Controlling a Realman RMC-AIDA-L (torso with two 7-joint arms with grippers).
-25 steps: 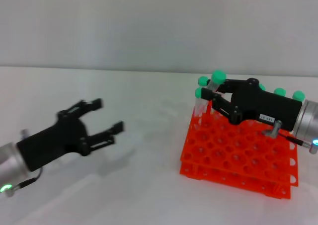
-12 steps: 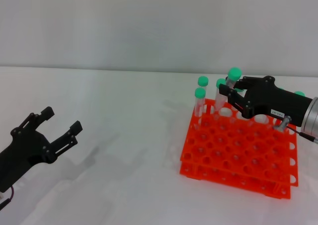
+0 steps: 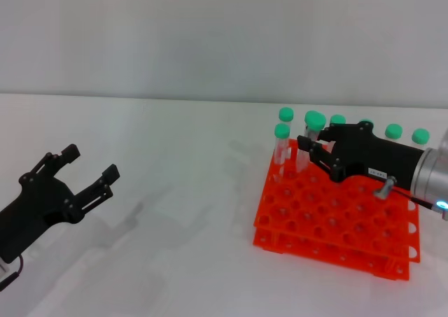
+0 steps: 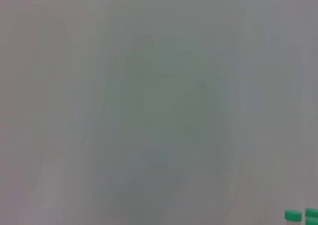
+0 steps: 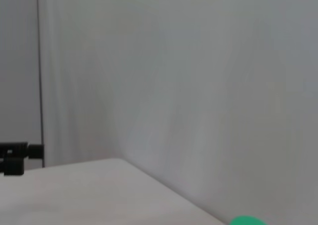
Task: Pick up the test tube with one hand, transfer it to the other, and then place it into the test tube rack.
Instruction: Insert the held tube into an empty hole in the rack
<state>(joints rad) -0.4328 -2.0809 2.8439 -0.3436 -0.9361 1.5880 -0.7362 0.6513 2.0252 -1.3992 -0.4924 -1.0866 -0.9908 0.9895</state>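
Your right gripper (image 3: pixel 311 149) has its two black fingers (image 3: pixel 320 159) closed around the test tube (image 3: pixel 313 129), pinching it just below the mint-green cap. The tube stands nearly upright, its long axis vertical, cap on top and the clear body pointing down to the back rows of the test tube rack (image 3: pixel 334 215). You cannot tell from the head view if the lower end is already inside a hole, because the fingers cover it. The gripper body with the small white label lies almost level over the rack, reaching in from the right side, and the silver wrist behind it shows a small light. Around the held tube, other capped tubes (image 3: pixel 282 139) stand upright in the back of the rack: two just to its left, and more caps in a line behind the gripper toward the right. These neighbours are very near the fingers. The rack rests on the white table (image 3: pixel 182 191). Your left gripper (image 3: pixel 78 170) hangs low over the table at the far left, well apart from the rack, with its fingers spread wide and nothing between them.
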